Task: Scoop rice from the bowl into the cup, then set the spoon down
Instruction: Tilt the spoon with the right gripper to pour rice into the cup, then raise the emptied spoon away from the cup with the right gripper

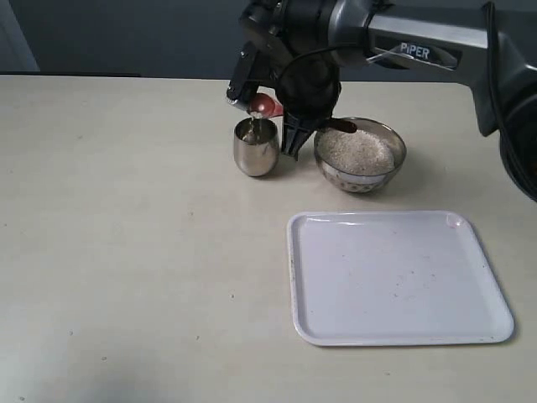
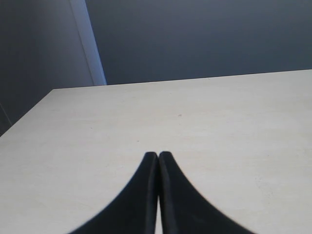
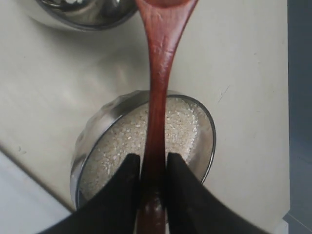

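Note:
The steel cup (image 1: 256, 146) stands left of the steel bowl (image 1: 360, 157), which is heaped with white rice (image 1: 356, 151). My right gripper (image 1: 295, 143) is shut on the handle of the reddish-brown wooden spoon (image 1: 266, 105); the spoon's bowl is tipped over the cup's mouth. In the right wrist view the spoon's handle (image 3: 158, 97) runs between the gripper's (image 3: 152, 161) black fingers, above the rice bowl (image 3: 204, 122), with the cup's rim (image 3: 83, 12) beyond. The left gripper (image 2: 158, 156) is shut and empty over bare table; it does not show in the exterior view.
A white rectangular tray (image 1: 394, 277) lies on the table in front of the bowl, toward the right. The beige table (image 1: 126, 252) stretches wide to the left. A dark wall stands behind the table.

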Robot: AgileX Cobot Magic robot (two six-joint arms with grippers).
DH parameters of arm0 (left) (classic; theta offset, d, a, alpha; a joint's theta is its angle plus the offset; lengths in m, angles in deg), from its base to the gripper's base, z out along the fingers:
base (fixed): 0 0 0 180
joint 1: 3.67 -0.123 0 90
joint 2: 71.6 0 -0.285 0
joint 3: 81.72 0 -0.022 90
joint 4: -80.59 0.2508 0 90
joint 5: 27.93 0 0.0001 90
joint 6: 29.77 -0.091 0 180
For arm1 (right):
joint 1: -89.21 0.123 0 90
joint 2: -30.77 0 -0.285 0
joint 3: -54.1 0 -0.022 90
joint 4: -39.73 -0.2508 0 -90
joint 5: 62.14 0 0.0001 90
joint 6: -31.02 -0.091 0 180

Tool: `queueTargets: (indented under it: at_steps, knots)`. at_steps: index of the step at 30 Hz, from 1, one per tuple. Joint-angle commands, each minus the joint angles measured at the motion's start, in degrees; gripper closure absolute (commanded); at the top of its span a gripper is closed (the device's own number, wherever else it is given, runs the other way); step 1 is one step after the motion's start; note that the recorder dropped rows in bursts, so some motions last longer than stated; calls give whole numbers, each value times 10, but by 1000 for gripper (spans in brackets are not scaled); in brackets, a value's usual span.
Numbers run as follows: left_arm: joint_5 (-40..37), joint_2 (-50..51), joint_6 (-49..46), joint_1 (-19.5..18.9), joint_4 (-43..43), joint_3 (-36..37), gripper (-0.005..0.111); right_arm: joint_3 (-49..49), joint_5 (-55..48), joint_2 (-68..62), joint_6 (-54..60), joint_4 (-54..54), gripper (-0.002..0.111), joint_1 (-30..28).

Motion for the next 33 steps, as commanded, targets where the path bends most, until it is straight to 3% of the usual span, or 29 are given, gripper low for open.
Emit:
queueTargets:
  at_steps: [1,33]
  knots:
    - [7,-2,1,3,1,-1,106,3,-3,7,-7,12,109,2]
    - [7,-2,1,3,1,-1,106,3,-35,7,-69,69,109,27]
